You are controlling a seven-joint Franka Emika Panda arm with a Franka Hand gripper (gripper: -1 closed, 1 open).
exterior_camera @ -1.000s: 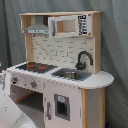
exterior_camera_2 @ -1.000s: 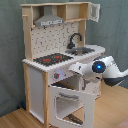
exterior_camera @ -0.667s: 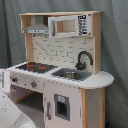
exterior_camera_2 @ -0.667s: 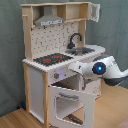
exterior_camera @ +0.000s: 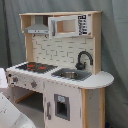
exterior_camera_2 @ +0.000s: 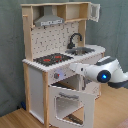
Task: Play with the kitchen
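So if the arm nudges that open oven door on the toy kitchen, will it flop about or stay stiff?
Probably stiff: the oven door looks like a rigid white panel with a window, not fabric. It hangs partly open in the second exterior view, so a light push would likely swing it on its hinge rather than bend it. The kitchen itself looks tall and broad-based, so it seems unlikely to tip.

In the second exterior view the robot's white arm (exterior_camera_2: pixel 107 72) comes in from the second exterior view's right. It lies almost flat, and a blue light glows on its round joint. In the first exterior view a white bit of it sits low at the first exterior view's left.
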